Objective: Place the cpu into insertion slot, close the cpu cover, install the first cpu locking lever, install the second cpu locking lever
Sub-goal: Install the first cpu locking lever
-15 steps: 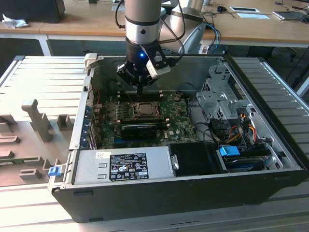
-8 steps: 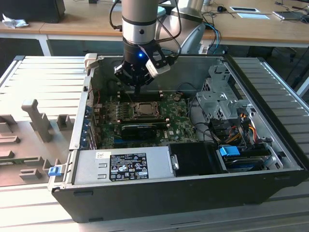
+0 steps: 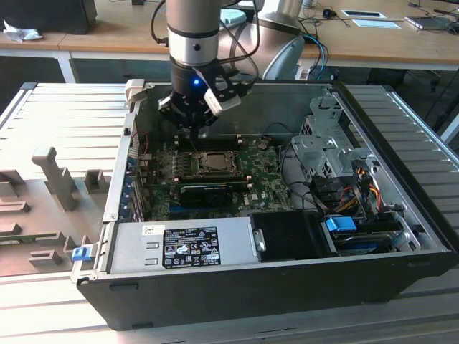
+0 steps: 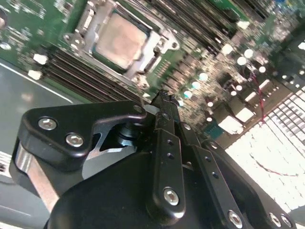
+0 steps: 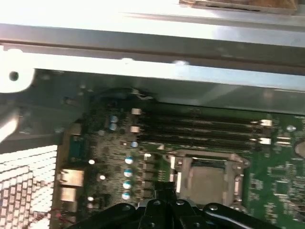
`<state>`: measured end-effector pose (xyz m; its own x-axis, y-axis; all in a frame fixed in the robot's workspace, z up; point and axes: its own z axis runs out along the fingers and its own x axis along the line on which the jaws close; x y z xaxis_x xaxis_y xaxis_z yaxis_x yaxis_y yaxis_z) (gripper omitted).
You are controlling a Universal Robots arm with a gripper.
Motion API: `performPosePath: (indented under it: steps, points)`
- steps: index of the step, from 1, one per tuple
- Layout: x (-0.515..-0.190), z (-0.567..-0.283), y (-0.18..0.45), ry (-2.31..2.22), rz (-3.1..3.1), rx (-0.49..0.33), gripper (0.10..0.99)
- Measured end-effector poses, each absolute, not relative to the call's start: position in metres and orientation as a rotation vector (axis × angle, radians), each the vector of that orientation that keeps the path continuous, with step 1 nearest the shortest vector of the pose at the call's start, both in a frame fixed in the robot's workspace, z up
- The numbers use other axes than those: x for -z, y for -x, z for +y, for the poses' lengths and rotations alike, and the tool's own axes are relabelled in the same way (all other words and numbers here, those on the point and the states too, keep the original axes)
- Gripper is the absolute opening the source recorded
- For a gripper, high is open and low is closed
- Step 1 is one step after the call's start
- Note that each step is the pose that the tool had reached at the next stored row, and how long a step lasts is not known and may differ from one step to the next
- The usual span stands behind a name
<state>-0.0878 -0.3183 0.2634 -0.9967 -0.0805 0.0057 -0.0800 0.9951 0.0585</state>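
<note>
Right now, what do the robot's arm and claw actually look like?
The arm is a silver-grey tube with a black band, a glowing blue light at its wrist and black cables looping beside it. The gripper is matte black, built from angular links fastened with silver screws.

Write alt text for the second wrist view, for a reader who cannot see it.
The silver-topped cpu lies in the insertion slot on the green circuit board, a metal frame around it. The black gripper is in the foreground, its tip pointing at the board beside the slot.
</note>
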Motion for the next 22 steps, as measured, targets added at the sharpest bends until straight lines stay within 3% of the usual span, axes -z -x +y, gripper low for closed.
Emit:
performPosePath:
  steps: [22]
  points:
    - [-0.257,-0.291,0.105,-0.126,-3.130,0.091,0.106]
